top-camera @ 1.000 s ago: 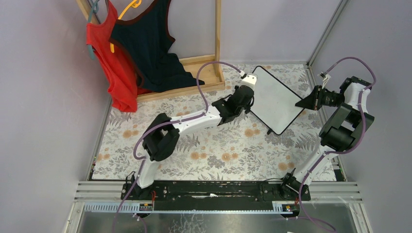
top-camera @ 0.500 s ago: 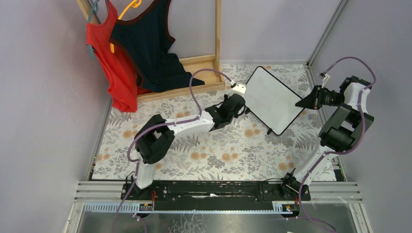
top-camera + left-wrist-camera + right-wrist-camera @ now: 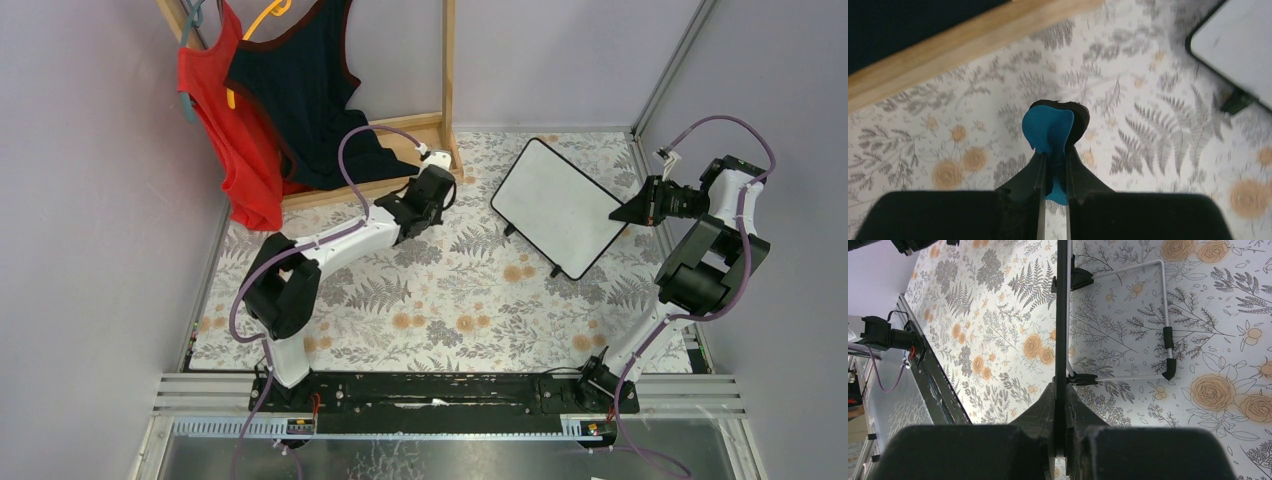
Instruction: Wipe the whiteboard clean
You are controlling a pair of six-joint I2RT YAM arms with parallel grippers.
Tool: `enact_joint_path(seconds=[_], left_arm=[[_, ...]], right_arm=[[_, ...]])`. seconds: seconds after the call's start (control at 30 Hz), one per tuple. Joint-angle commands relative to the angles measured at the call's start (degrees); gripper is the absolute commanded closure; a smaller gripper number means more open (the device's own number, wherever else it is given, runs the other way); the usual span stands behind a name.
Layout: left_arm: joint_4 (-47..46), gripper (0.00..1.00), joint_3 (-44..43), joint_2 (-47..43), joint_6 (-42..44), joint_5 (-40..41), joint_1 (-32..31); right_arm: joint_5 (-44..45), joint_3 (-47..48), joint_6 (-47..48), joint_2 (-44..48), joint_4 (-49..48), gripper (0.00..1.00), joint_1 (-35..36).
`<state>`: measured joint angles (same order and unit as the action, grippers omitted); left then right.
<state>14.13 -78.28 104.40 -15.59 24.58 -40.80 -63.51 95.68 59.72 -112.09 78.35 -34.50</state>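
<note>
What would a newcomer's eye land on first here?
The white, black-framed rectangular whiteboard, seemingly clean, stands propped at far right, its edge clamped in the right jaws. Mid-table, the left jaws pinch a small blue eraser above the floral tablecloth. A red fabric top and a dark one hang at far left.

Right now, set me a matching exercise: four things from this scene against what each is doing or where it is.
Things:
1. left claw
2. right claw
3. whiteboard
4. red top

States:
A. hangs at the far left
B. shut on the blue eraser
C. shows a blank white face
D. clamped on the whiteboard's edge

Pairs: 1-B, 2-D, 3-C, 4-A
</note>
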Motion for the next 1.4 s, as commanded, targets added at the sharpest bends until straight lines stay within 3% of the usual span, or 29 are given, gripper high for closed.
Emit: enact_joint_path(seconds=[0.0, 0.1, 0.23, 0.57, 0.87, 1.07, 1.37], left_arm=[[13.5, 1.0, -2.8, -1.6, -0.1, -10.6, -0.1], [17.2, 1.0, -2.0, -2.2, -0.1, -17.3, -0.1], [19.9, 1.0, 0.4, -3.5, -0.8, -20.2, -0.1], [18.4, 0.95, 5.7, -0.7, -2.5, -23.9, -0.4], [18.6, 0.93, 6.8, 4.4, -3.2, -20.6, -3.2], [19.7, 0.8, 5.7, 6.0, -3.4, -19.8, -5.0], [19.9, 0.51, 4.6, 4.5, -3.8, -19.3, -5.9]], right_arm=[[0.5, -0.3, -0.1, 2.7, 0.1, 1.0, 0.6], [0.2, -0.3, -0.3, 2.4, -0.1, 1.0, 0.6], [-0.1, -0.3, -0.4, 2.4, -0.2, 1.0, 0.6], [0.1, -0.4, -0.3, 2.7, 0.0, 1.0, 0.6], [0.2, -1.0, -0.2, 2.7, -0.4, 1.0, 0.6], [0.2, -1.0, -0.3, 2.7, -0.3, 1.0, 0.6], [0.1, -1.0, -0.2, 2.7, -0.4, 1.0, 0.6]])
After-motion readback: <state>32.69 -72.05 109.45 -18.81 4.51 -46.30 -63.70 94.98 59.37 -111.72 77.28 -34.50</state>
